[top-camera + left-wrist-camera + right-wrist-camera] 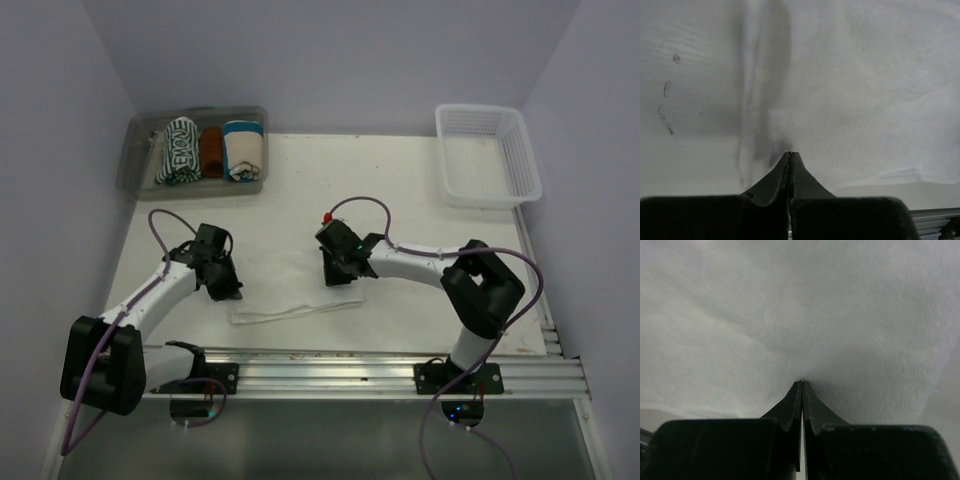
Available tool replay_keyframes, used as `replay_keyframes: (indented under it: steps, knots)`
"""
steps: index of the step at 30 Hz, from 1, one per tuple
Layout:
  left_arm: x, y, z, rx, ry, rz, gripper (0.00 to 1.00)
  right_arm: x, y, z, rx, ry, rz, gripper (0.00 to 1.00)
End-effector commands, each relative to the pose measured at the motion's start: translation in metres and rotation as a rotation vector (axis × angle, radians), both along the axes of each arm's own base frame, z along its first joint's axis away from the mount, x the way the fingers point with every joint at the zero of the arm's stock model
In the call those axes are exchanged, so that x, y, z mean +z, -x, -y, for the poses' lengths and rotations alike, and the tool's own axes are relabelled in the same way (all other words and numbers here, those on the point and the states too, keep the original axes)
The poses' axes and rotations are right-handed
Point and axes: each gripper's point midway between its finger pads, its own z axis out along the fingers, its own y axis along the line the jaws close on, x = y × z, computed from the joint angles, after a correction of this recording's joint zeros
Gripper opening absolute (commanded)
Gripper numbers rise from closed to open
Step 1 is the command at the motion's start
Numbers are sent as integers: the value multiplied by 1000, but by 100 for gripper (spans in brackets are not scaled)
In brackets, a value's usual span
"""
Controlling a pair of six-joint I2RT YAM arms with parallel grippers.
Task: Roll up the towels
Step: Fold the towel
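The plain white towel [290, 295] lies spread flat on the table between my two arms. My left gripper [224, 287] is shut, its tips [791, 153] resting at the towel's left edge [865, 100], with nothing visible between the fingers. My right gripper [338, 272] is also shut, and its tips [802, 382] press down onto the white towel [805, 315] near its far right side. The green-and-white striped towel [180, 150] sits rolled in a clear bin [140, 165] at the back left.
In the same bin, a rust-brown rolled towel [211, 150] and a cream one with a teal band [243, 150] lie beside the striped towel. A white mesh basket [487, 195] stands at the back right. A metal rail [380, 365] runs along the near edge.
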Motion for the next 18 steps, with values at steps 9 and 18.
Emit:
replay_keyframes:
  steps: [9,18]
  knots:
    - [-3,4,-11,61,-63,-45,0,19,12,22,-15,7,60,0]
    - [52,-53,10,31,-42,140,0,68,-50,64,-109,154,253,3]
